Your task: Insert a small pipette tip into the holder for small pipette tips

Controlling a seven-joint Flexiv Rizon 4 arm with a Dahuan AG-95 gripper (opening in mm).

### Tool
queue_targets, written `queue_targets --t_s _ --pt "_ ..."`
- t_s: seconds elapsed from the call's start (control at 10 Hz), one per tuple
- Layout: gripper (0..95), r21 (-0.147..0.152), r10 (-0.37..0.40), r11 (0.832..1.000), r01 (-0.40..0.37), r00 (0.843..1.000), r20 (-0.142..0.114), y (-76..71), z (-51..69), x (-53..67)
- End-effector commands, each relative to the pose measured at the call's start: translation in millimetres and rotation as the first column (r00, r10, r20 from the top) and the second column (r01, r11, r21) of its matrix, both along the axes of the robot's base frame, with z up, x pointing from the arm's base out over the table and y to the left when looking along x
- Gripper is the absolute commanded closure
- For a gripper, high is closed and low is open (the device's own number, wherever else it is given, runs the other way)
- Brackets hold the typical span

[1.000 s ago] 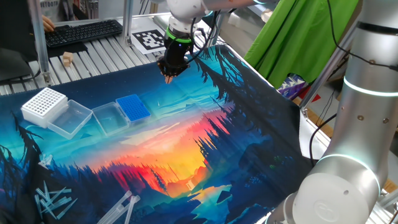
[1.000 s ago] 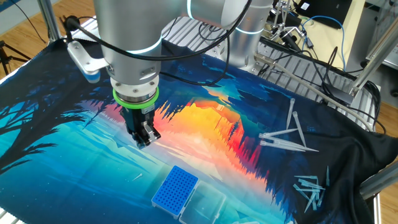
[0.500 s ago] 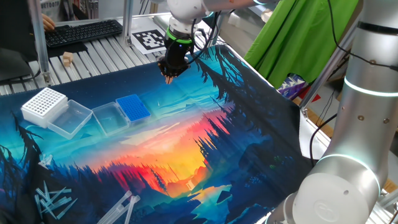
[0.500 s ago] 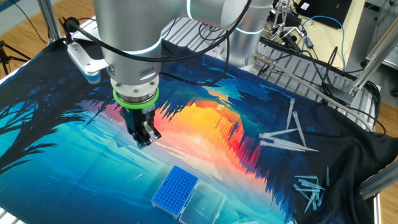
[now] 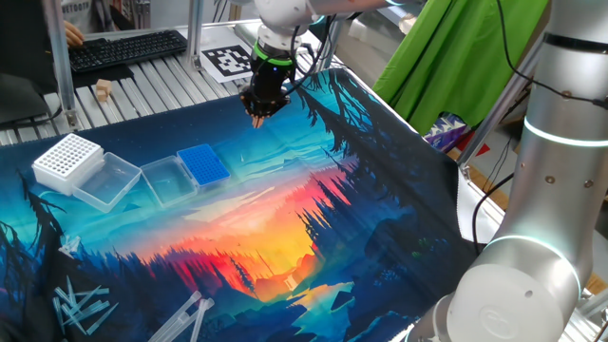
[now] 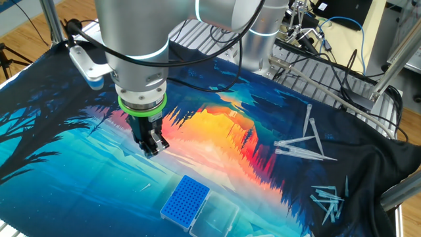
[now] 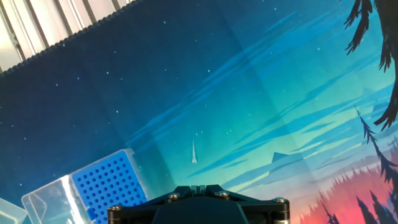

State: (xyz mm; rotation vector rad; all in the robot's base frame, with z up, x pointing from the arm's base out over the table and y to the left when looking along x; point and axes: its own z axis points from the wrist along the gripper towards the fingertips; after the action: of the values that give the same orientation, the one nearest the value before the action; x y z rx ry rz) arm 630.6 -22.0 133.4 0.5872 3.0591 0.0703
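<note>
One small pipette tip (image 7: 194, 152) lies flat on the printed mat (image 7: 280, 93), just ahead of the claw (image 7: 198, 187) in hand view, w/ nothing gripping it. Claw fingers are pressed together, empty, pointing straight down above the mat. Blue tip holder (image 7: 109, 185) sits to the tip's left, near but apart, its clear lid (image 7: 46, 199) hinged open beside it. In the other fixed view the claw (image 6: 152, 149) hangs above and beyond the holder (image 6: 185, 198). Further off on the desk: longer clear tips (image 6: 306, 148) scattered, more in a pile (image 6: 327, 199), plus a white perforated rack (image 5: 66, 159).
</note>
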Motion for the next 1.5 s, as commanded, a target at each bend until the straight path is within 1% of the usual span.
queue_targets --t_s 0.1,0.3,0.4,0.6,0.8,0.9,1.0,1.2,1.3,1.5 --pt "95.0 0.009 -0.047 0.999 0.047 0.999 -0.009 0.0 -0.7 1.7" --pt "95.0 0.007 -0.049 0.999 0.049 0.999 -0.011 0.0 -0.7 1.7" --pt "95.0 0.008 -0.05 0.999 0.05 0.999 -0.018 0.0 -0.7 1.7" --pt "95.0 0.006 -0.035 0.999 0.035 0.999 -0.021 0.0 -0.7 1.7" --pt "95.0 0.007 -0.021 1.0 0.021 0.999 -0.034 0.0 -0.7 1.7" --pt "95.0 0.011 -0.016 1.0 0.016 0.999 -0.043 0.0 -0.7 1.7" --pt "95.0 0.016 0.004 1.0 -0.003 0.998 -0.055 0.0 -0.7 1.7" --pt "95.0 0.019 0.068 0.998 -0.067 0.996 -0.06 0.0 -0.7 1.7" --pt "95.0 0.025 0.083 0.996 -0.081 0.995 -0.064 0.0 -0.7 1.7" --pt "95.0 0.031 0.083 0.996 -0.081 0.994 -0.066 0.0 -0.7 1.7"
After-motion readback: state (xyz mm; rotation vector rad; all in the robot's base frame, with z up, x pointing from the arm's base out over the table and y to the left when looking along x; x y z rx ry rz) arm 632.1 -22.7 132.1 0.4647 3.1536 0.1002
